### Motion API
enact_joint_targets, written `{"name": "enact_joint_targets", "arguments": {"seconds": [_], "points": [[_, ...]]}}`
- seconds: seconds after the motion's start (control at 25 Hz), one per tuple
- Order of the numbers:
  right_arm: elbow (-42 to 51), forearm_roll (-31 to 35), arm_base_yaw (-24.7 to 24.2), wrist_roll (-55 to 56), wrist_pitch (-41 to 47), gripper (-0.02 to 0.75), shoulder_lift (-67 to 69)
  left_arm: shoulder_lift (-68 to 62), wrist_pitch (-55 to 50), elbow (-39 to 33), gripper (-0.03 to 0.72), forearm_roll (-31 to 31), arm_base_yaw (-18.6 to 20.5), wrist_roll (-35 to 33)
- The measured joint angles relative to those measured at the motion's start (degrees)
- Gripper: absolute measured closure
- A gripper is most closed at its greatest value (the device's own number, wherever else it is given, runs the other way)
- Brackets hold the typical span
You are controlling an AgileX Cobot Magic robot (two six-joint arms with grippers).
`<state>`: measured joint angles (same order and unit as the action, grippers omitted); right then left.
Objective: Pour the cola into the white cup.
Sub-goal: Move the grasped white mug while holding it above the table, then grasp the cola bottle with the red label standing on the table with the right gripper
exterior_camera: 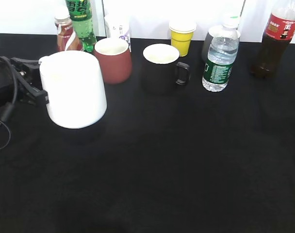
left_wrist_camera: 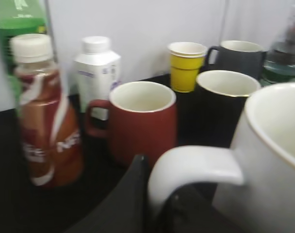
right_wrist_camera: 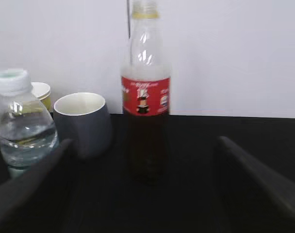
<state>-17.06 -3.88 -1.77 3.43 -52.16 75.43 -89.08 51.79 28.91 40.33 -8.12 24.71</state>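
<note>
Leftward, fingers (left_wrist_camera: 152, 208) clamp the white cup (exterior_camera: 73, 90) by its handle; right fingers (right_wrist_camera: 147, 194) gape wide facing the cola (right_wrist_camera: 145, 104).

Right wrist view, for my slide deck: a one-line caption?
Open right end effector faces the cola, untouched beside a grey mug.

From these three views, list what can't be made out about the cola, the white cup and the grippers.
- cola: cap cut off by the top edge in the exterior view; blurred in the right wrist view, so cap on or off is unclear.
- white cup: its handle hides the left gripper fingertips, and the bottom edge crops them.
- right gripper: missing from the exterior view; fingers blurred, open toward the cola.
</note>
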Motion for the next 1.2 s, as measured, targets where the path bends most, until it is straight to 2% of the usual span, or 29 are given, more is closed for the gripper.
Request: {"name": "enact_joint_targets", "arguments": {"seconds": [0.04, 0.12, 0.24, 0.44, 0.72, 1.2], "points": [[-0.9, -0.1, 0.0, 0.0, -7.5, 0.066, 8.1, 0.0, 0.0, 0.0, 0.651, 0.0, 0.0, 0.0], [-5.2, -0.2, 0.0, 0.0, -14.8, 0.066, 21.8, 0.0, -0.1, 0.0, 0.651, 0.0, 0.0, 0.0], [-14.1, -0.2, 0.0, 0.0, -16.6, 0.066, 32.9, 0.0, -0.2, 0.0, 0.651, -0.1, 0.0, 0.0], [-27.3, 0.0, 0.0, 0.0, -11.5, 0.066, 39.7, -0.1, -0.2, 0.0, 0.651, -0.1, 0.0, 0.0], [-39.2, -0.7, 0.0, 0.5, -7.4, 0.066, 47.5, -1.7, 0.6, 0.0, 0.651, -0.3, 0.0, 0.0], [-49.2, -4.6, 0.0, 3.1, -4.2, 0.089, 53.7, -1.7, 0.6, 0.0, 0.651, -0.3, 0.0, 0.0]]}}
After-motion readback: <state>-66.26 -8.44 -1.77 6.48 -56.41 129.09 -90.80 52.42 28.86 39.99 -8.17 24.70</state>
